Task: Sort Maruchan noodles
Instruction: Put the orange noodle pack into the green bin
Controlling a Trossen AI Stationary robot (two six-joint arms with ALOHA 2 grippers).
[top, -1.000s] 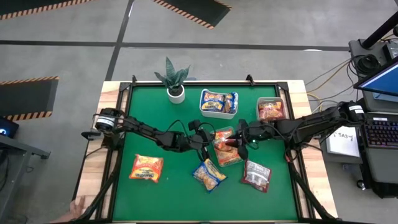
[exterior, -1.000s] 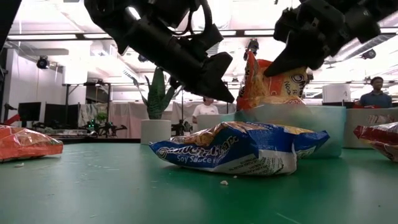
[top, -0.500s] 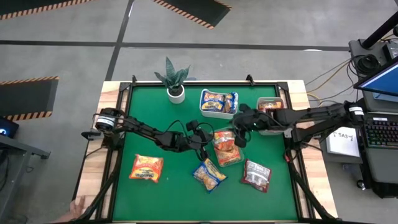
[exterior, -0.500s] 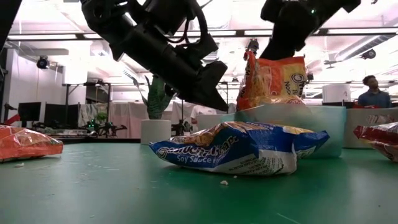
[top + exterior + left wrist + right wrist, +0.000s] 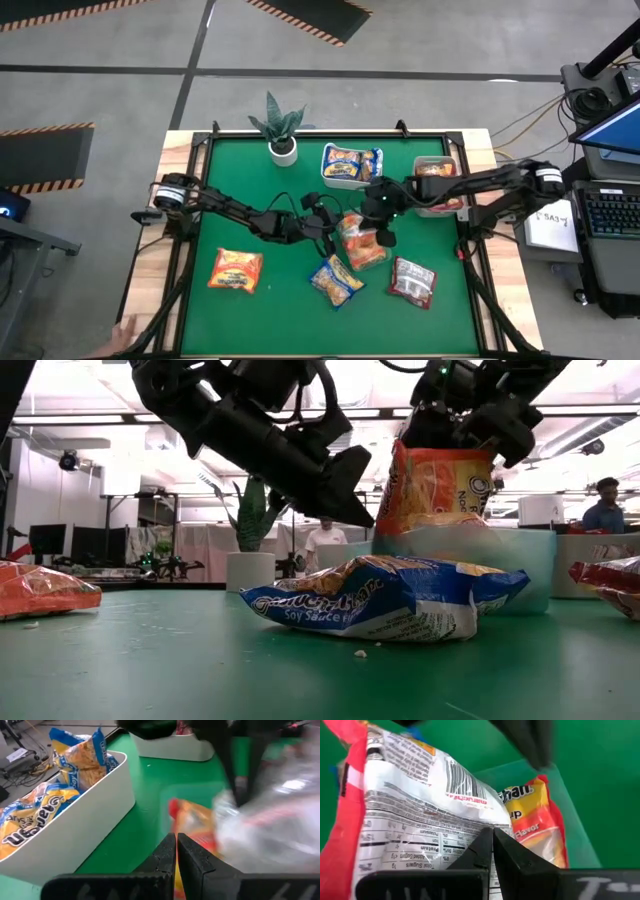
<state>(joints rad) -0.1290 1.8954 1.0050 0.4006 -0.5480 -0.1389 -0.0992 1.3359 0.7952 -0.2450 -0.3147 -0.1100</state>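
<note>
Right gripper (image 5: 383, 232): fingers pressed fully together, poised over the clear tray (image 5: 372, 255) at mid-table; in the right wrist view its closed tips (image 5: 492, 851) lie against the printed back of an orange packet (image 5: 410, 805) standing on edge, though nothing is pinched between them. Left gripper (image 5: 332, 238): fingers likewise clenched shut on nothing, just beside the tray on its left, tips (image 5: 176, 855) pointing toward the tray's contents; the two grippers sit close together across the tray. Clear tray: holds orange Maruchan packets, one upright (image 5: 435, 485) directly beneath the right gripper in the low view, another lying flat (image 5: 535, 820) under it. White tub (image 5: 351, 178), behind the tray near the table's far edge: holds yellow-and-blue packets (image 5: 350, 161), seen standing up in the left wrist view (image 5: 80, 757). Grey bin (image 5: 436, 180), to the right of the tub, partly covered by the right arm: holds dark red packets (image 5: 434, 172). Loose on the green table (image 5: 280, 300), toward the near edge: one orange packet (image 5: 236, 270) at left, well apart from the rest; one yellow-and-blue packet (image 5: 337, 281) just in front of the tray, lying across the foreground of the low view (image 5: 385, 598); one dark red-and-silver packet (image 5: 412, 280) at right. Potted plant (image 5: 281, 128) in a white pot at the far edge, left of the tub. People stand in the room beyond the table (image 5: 604, 506).
</note>
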